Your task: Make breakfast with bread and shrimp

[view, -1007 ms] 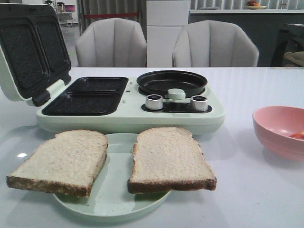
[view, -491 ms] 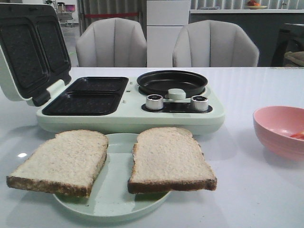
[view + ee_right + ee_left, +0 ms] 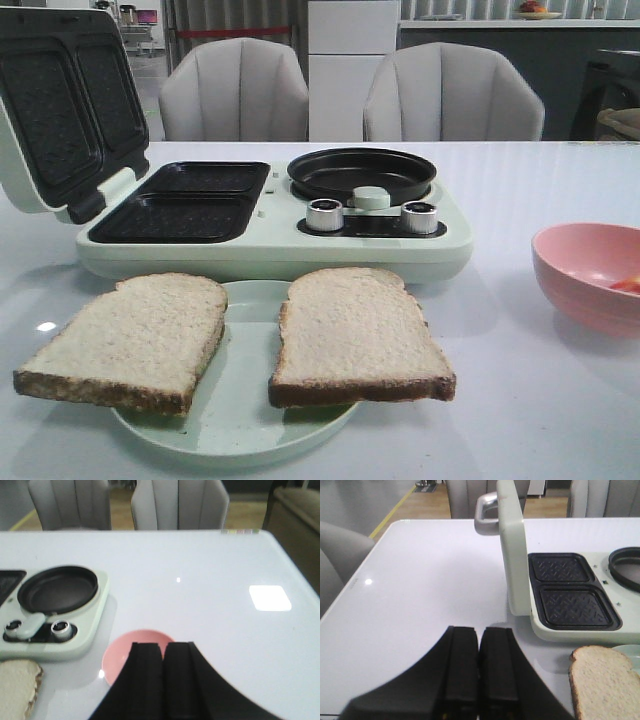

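Bread: two slices (image 3: 128,338) (image 3: 355,335) side by side on pale green plate (image 3: 235,425), lower left of frame.
Shrimp: pink-orange sliver (image 3: 627,285) in pink bowl (image 3: 585,275), right edge.
Left tool (image 3: 478,667): pressed together, empty.
Right tool (image 3: 164,680): pressed together, over bowl.

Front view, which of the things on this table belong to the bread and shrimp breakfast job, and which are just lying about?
For the job:
- two bread slices on the pale green plate
- breakfast maker, lid open
- pink bowl, something orange-pink inside, likely the shrimp

Lying about:
- two grey chairs behind the table
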